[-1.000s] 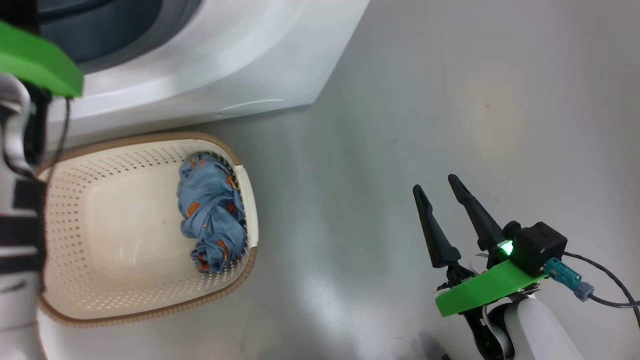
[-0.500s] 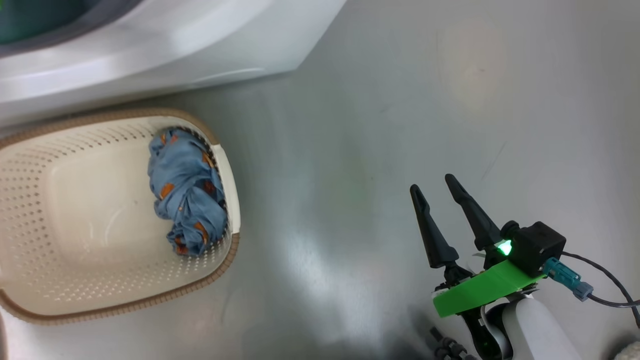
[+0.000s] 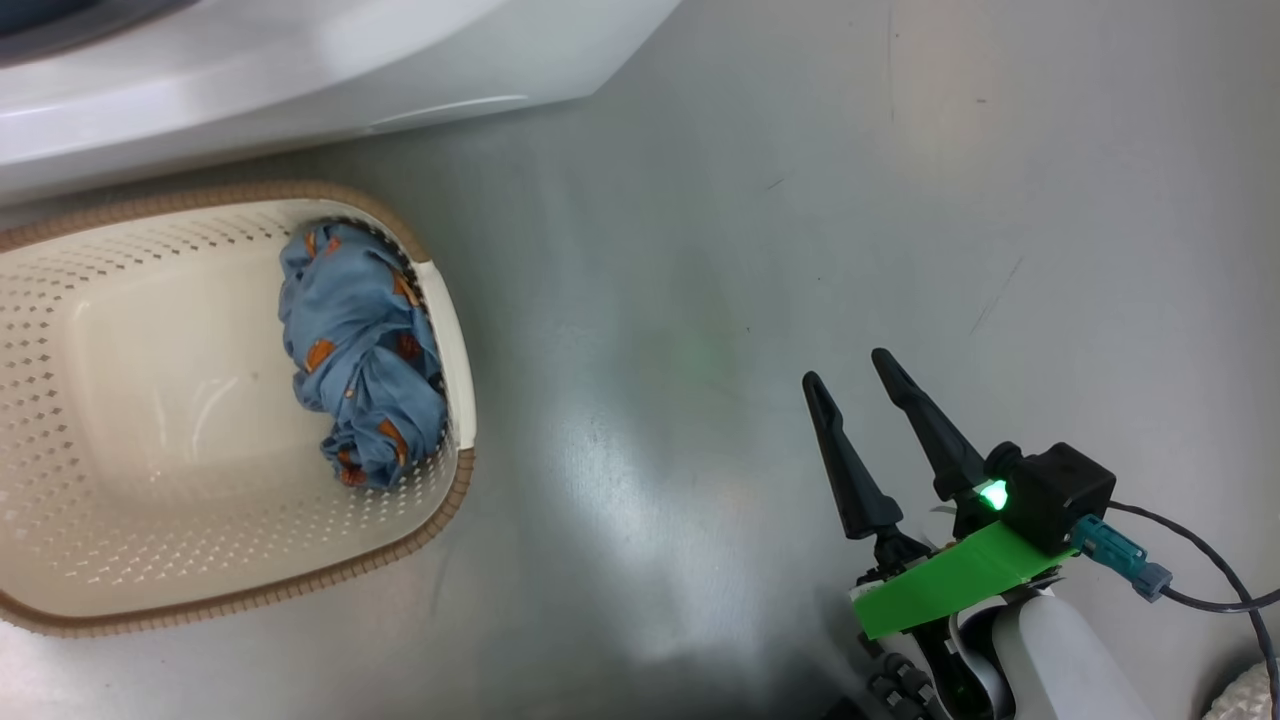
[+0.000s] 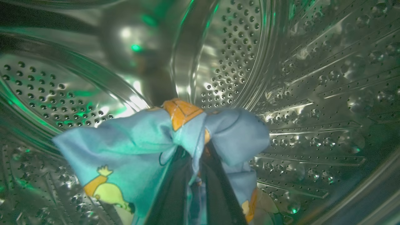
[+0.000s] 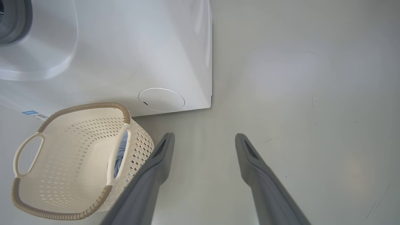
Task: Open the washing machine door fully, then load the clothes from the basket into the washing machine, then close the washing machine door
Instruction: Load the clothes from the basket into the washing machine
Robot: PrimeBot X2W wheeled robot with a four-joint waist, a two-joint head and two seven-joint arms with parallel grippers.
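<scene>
Since a second ago: the head camera has swung, so the basket point(image 3: 60, 420) and the washing machine point(image 3: 300, 70) lie further left and higher in its picture. That is the camera's shift, not theirs. The left forearm stood at that view's left edge then; now the left wrist view looks straight into the drum point(image 4: 237, 62).

Left pincer point(image 4: 197, 162): inside the steel drum, fingers drawn narrow and clamped on a printed blue garment point(image 4: 140, 140). Cloth bunches over the fingertips and spreads to both sides, with an orange patch on top and a yellow cartoon figure at lower left. Whether the cloth touches the perforated drum wall: cannot tell.

Right pincer point(image 3: 845, 367): jaws wide, nothing between them, held over the grey floor point(image 3: 750, 200), apart from the basket, off its right side. A green bracket point(image 3: 950, 585) sits on that wrist.

Basket: on the floor, just beside the machine's white front, near the round white cap point(image 5: 161, 100) low on the panel and a small blue label point(image 5: 29, 112). A second blue garment point(image 3: 360, 360), orange-printed, lies crumpled inside against the basket's right-hand wall.
</scene>
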